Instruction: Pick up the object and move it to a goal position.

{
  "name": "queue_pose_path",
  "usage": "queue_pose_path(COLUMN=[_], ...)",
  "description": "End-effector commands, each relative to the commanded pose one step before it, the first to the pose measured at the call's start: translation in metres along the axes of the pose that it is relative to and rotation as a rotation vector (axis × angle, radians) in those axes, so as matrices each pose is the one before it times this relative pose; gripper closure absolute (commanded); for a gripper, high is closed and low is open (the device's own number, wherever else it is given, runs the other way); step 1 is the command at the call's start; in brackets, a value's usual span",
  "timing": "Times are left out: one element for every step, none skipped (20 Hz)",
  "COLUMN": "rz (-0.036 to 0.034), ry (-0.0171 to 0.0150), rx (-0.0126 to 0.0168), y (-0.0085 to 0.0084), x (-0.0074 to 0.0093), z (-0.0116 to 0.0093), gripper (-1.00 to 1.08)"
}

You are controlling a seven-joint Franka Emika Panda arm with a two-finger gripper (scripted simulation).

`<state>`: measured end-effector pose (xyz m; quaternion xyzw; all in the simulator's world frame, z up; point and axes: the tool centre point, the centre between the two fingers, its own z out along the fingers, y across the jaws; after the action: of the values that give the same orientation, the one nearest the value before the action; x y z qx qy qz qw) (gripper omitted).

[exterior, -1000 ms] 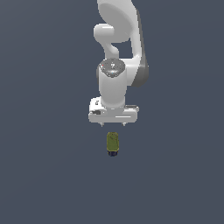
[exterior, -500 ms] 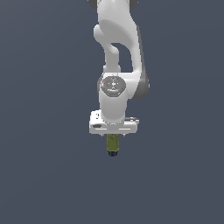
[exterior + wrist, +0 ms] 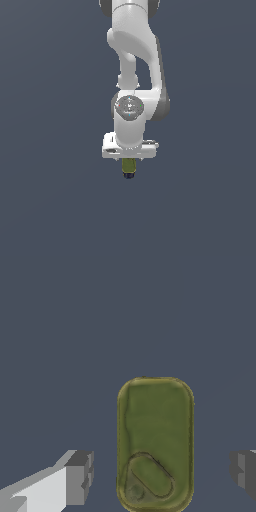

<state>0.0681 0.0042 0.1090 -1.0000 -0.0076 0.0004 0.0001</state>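
Cylinder (image 3: pixel 155 443) lay between the spread jaws near frame centre; grasp step was pending, and closing was required next.

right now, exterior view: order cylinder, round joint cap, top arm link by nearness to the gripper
1. Olive cylinder, just below the gripper.
2. Round joint cap, above it.
3. Top arm link, at the frame's top.

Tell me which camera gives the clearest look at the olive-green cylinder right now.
The wrist view. The olive-green cylinder fills much of the picture, lying between the open end effector's fingers with gaps on both sides. In the exterior view only its lower part and dark end poke out below the end effector.
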Motion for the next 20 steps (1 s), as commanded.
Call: queue_pose_path(rz=[-0.00015,0.00000,0.00000,0.00000,0.00000,0.00000,0.00000,0.00000,0.00000,0.00000,0.00000,0.00000,-0.00023,0.00000,0.00000,0.00000,0.00000,0.00000,0.00000,0.00000], ry=[0.00034,0.00000,0.00000,0.00000,0.00000,0.00000,0.00000,0.00000,0.00000,0.00000,0.00000,0.00000,0.00062,0.00000,0.00000,0.00000,0.00000,0.00000,0.00000,0.00000], rx=[-0.00008,0.00000,0.00000,0.00000,0.00000,0.00000,0.00000,0.00000,0.00000,0.00000,0.00000,0.00000,-0.00020,0.00000,0.00000,0.00000,0.00000,0.00000,0.00000,0.00000], y=[-0.00009,0.00000,0.00001,0.00001,0.00001,0.00002,0.00002,0.00002,0.00002,0.00002,0.00001,0.00001,-0.00016,0.00001,0.00001,0.00001,0.00001,0.00000,0.00000,0.00000], x=[0.00016,0.00000,0.00000,-0.00001,-0.00002,-0.00005,-0.00008,-0.00012,-0.00013,-0.00010,-0.00005,0.00002,0.00006,0.00020,0.00030,0.00041,0.00042,0.00014,0.00000,0.00000], z=[0.00026,0.00127,0.00211,0.00294,0.00377,0.00458,0.00538,0.00614,0.00609,0.00525,0.00440,0.00355,0.00228,0.00186,0.00101,0.00017,-0.00050,-0.00026,0.00000,0.00000], gripper=[-0.92,-0.92,-0.92,-0.92,-0.92,-0.92,-0.92,-0.92,-0.92,-0.92,-0.92,-0.92,-0.92,-0.92,-0.92,-0.92,-0.92,-0.92,1.08,1.08])
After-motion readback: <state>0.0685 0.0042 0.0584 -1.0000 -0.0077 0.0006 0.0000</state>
